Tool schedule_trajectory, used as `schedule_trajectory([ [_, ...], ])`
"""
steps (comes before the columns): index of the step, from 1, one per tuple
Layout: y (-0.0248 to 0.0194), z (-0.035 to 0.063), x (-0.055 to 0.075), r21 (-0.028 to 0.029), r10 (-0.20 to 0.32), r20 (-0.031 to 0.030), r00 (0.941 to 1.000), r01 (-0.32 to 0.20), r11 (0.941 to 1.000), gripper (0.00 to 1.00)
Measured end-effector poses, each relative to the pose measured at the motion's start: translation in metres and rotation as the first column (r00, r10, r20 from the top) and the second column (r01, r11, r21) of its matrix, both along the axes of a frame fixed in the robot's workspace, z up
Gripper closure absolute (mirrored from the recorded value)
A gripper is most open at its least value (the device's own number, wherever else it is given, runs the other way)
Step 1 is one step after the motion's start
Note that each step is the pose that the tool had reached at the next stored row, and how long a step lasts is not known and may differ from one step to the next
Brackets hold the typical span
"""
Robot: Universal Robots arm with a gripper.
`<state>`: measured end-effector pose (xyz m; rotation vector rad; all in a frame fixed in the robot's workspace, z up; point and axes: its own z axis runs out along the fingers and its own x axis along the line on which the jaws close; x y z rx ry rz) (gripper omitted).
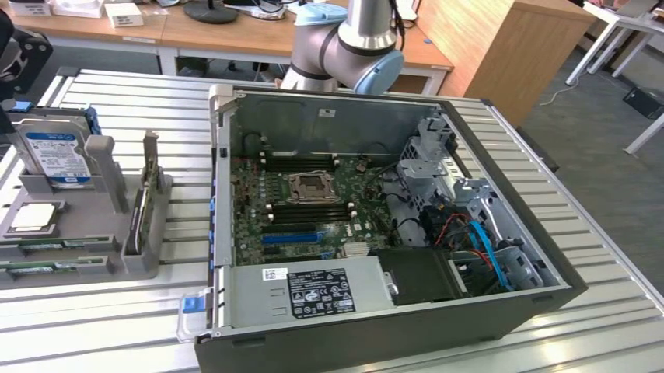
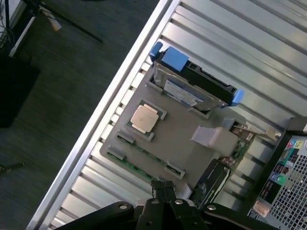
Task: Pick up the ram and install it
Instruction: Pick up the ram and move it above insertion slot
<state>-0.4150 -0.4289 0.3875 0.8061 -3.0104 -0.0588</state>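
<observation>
The ram shows as a thin green stick [image 2: 144,165] seated on edge in a slot along the rim of the grey fixture [image 2: 182,143]. In the exterior view two such green sticks [image 1: 47,268] lie in the fixture's front slots at that view's left. My gripper [image 2: 163,188] hangs well above the fixture. Its dark fingers are shut together with nothing between them. The open computer case [image 1: 223,155] lies on its side with the motherboard [image 1: 249,225] exposed. Long black slots [image 1: 311,207] flank the processor socket [image 1: 311,186].
The fixture also carries a hard drive in a blue caddy [image 2: 192,79], a processor chip [image 2: 145,118] and an upright card [image 1: 145,202]. A power supply [image 1: 311,291] and drive cages [image 1: 436,163] fill the case. The arm's body [image 1: 347,47] stands behind the case. Beyond the slatted table's edge [image 2: 110,105] is the floor.
</observation>
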Motion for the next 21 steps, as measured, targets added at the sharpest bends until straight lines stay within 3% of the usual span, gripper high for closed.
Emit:
schedule_trajectory([
  [6, 0.0, -0.0002, 0.0, 0.0, 0.105, -0.0001, 0.9944, -0.105, 0.9944, 0.89],
  [13, 0.0, -0.0006, 0.0, 0.0, 0.203, 0.0, 0.9791, -0.203, 0.9791, 0.89],
  [16, 0.0, -0.0009, 0.0, 0.0, 0.245, 0.0001, 0.9696, -0.245, 0.9696, 0.89],
  [21, 0.0, -0.0014, 0.0, 0.0, 0.318, 0.0, 0.948, -0.318, 0.948, 0.89],
])
